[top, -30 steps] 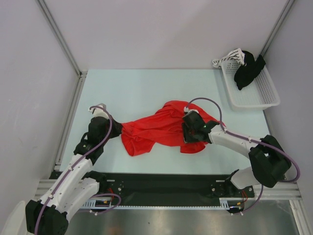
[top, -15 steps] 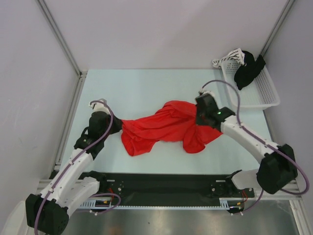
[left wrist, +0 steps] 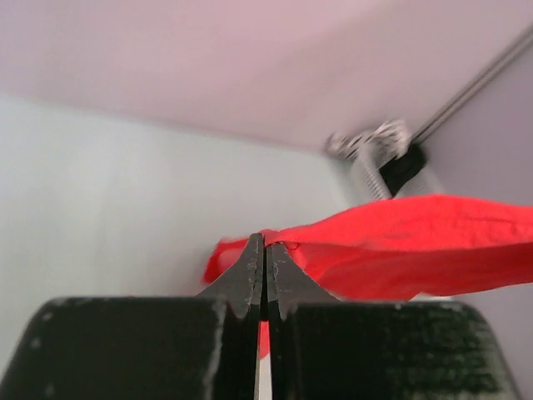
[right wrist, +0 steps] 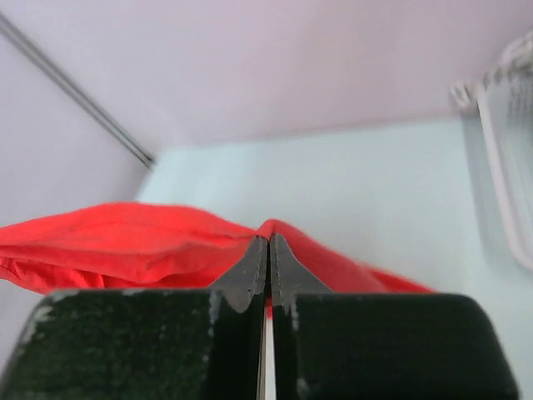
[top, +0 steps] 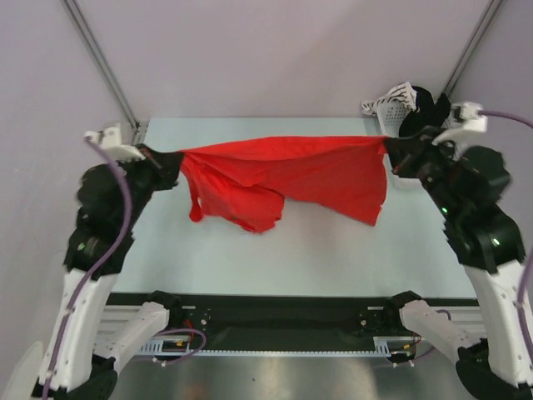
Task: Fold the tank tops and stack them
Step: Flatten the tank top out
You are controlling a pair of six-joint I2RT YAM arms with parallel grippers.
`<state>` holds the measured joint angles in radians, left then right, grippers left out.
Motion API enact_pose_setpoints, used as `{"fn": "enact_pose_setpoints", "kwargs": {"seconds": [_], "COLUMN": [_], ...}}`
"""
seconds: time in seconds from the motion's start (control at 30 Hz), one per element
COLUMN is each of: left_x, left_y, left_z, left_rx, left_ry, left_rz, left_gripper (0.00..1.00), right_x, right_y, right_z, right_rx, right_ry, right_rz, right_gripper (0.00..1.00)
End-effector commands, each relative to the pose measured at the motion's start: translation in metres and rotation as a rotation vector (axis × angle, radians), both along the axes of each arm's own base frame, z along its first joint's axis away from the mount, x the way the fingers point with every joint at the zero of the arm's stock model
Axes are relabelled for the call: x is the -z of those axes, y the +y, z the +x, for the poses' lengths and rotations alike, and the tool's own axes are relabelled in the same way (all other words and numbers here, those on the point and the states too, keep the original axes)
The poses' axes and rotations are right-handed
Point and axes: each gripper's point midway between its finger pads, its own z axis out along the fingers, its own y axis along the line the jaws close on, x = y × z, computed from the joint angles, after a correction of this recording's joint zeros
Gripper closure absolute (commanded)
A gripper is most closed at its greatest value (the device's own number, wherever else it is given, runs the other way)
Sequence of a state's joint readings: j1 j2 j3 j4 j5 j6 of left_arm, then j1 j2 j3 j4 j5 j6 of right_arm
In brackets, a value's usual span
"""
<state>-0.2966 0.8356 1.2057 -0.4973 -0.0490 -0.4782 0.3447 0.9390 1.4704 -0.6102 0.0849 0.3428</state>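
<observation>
A bright red tank top (top: 291, 177) hangs stretched in the air between my two grippers, its lower part drooping toward the table. My left gripper (top: 172, 156) is shut on its left end, seen as red cloth (left wrist: 400, 250) at the closed tips (left wrist: 265, 250) in the left wrist view. My right gripper (top: 390, 150) is shut on its right end; the right wrist view shows red cloth (right wrist: 125, 246) pinched at the closed tips (right wrist: 268, 250). A black garment (top: 420, 108) lies in the white mesh basket (top: 454, 171) at the back right.
The pale table (top: 250, 258) lies below the raised cloth. The enclosure's grey walls and metal posts (top: 100, 58) stand close on the left, right and back. The basket also shows in the left wrist view (left wrist: 371, 154).
Both arms have risen and spread apart, lifting the red tank top off the table and pulling it taut between them. One second ago it lay bunched on the table.
</observation>
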Motion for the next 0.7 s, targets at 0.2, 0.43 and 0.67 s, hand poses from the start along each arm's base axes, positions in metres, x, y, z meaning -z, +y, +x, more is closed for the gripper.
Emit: {"fn": "enact_pose_setpoints", "kwargs": {"seconds": [0.2, 0.43, 0.67], "left_x": [-0.161, -0.188, -0.141], "left_y": [0.048, 0.052, 0.020], "left_z": [-0.163, -0.176, -0.065], "left_rx": [0.025, 0.026, 0.036], "left_ry": [-0.500, -0.566, -0.364], "left_rz": [0.041, 0.058, 0.087], "left_gripper": [1.00, 1.00, 1.00], "right_x": [-0.162, -0.176, -0.151], "right_y": [-0.013, -0.013, 0.004], "right_z": [-0.184, -0.190, -0.090], "right_rx": [-0.286, -0.293, -0.199], "right_ry": [-0.539, -0.556, -0.393], "right_rz": [0.126, 0.117, 0.077], "right_gripper": [1.00, 1.00, 1.00]}}
